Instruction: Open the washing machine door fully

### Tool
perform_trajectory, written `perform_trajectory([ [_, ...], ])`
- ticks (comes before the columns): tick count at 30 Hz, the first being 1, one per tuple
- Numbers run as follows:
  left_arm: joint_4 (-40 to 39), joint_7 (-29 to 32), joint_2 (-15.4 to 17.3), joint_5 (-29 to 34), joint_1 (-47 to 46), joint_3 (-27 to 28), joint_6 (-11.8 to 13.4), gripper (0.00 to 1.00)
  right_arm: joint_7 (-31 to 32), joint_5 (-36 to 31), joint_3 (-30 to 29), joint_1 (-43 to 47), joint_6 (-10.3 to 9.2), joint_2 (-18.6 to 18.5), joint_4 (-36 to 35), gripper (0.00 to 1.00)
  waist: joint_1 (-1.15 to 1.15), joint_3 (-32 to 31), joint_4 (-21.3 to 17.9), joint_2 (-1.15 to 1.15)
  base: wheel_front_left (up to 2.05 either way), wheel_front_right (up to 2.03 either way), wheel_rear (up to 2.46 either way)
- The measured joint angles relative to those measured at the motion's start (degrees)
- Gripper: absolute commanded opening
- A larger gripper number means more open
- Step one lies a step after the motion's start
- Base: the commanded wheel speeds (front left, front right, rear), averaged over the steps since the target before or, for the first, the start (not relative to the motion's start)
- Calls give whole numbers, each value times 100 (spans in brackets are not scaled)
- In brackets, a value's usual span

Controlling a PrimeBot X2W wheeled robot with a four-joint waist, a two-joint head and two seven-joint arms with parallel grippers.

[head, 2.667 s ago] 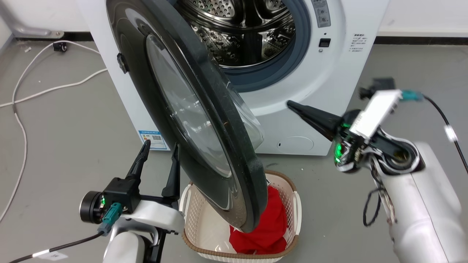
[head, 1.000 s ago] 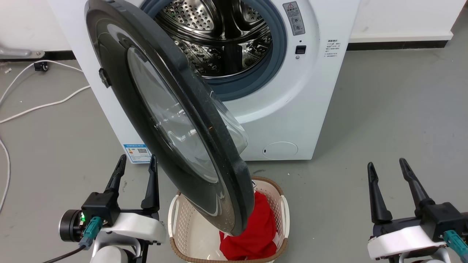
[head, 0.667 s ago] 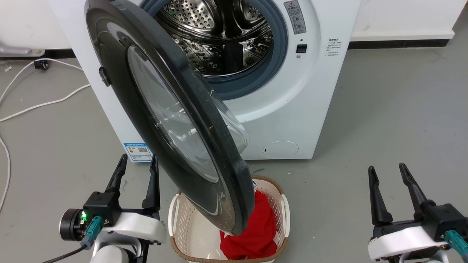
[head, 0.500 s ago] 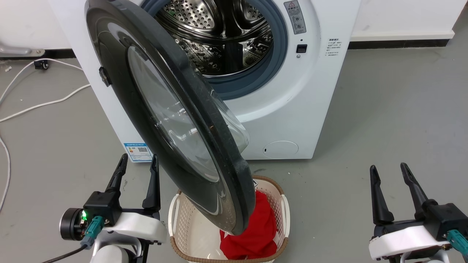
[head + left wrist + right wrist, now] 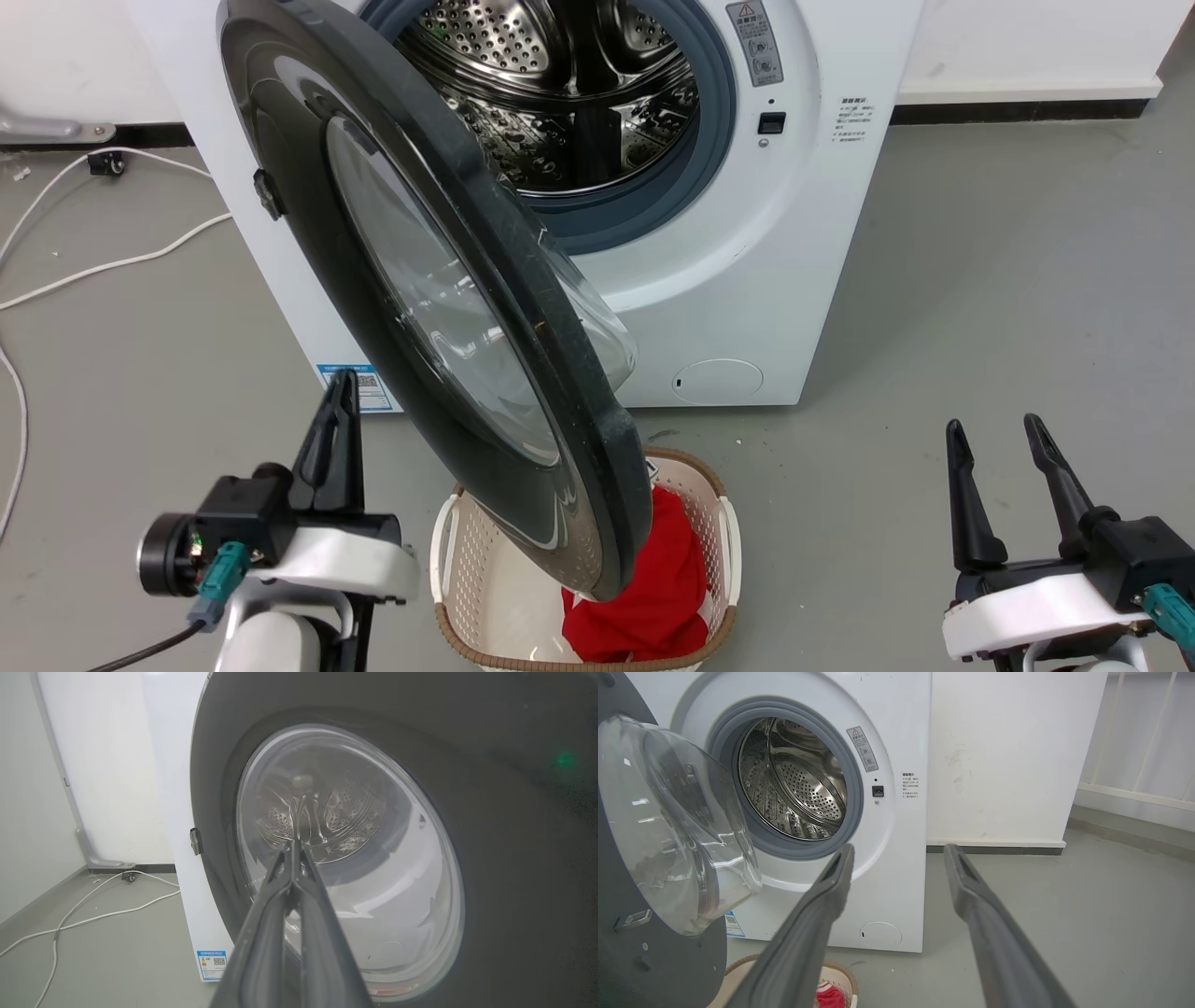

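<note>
The white washing machine stands ahead with its steel drum exposed. Its round black door with the clear glass bowl stands swung out toward me, hinged on the left, its lower edge above a basket. My left gripper is shut and empty at the lower left, just left of the door's outer face and pointing at it; in the left wrist view the closed fingertips aim at the door window. My right gripper stands open and empty at the lower right, well clear of the machine.
A beige laundry basket holding red cloth sits on the floor under the door's lower edge. White cables trail over the grey floor at left. A white wall and a railing stand right of the machine.
My left gripper has shut its fingers. The right arm earlier dropped back to its rest pose with fingers open. The door has not moved.
</note>
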Motion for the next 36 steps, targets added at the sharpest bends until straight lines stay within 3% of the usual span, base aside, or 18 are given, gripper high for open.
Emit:
perform_trajectory([
  [13, -2011, -1, 1, -68, -499, 34, 58, 0, -11, 34, -35, -4, 0, 2, 57, 100, 0, -15, 38, 0, 0, 0, 0],
  [21, -3196, -2, 2, -35, -889, -343, 54, 0, -13, 51, -32, -2, 0, 2, 85, 100, 0, -53, 33, 0, 0, 0, 0],
  [28, -3251, 35, 0, -396, -856, -1685, -69, 0, -13, 94, -38, 8, 0, 2, 119, 100, 0, -74, 3, 0, 0, 0, 0],
  [36, -2769, 755, 55, -1033, -478, -3236, -123, 0, -13, 136, -26, 14, 0, 3, 149, 100, 0, -43, -32, 0, 0, 0, 0],
])
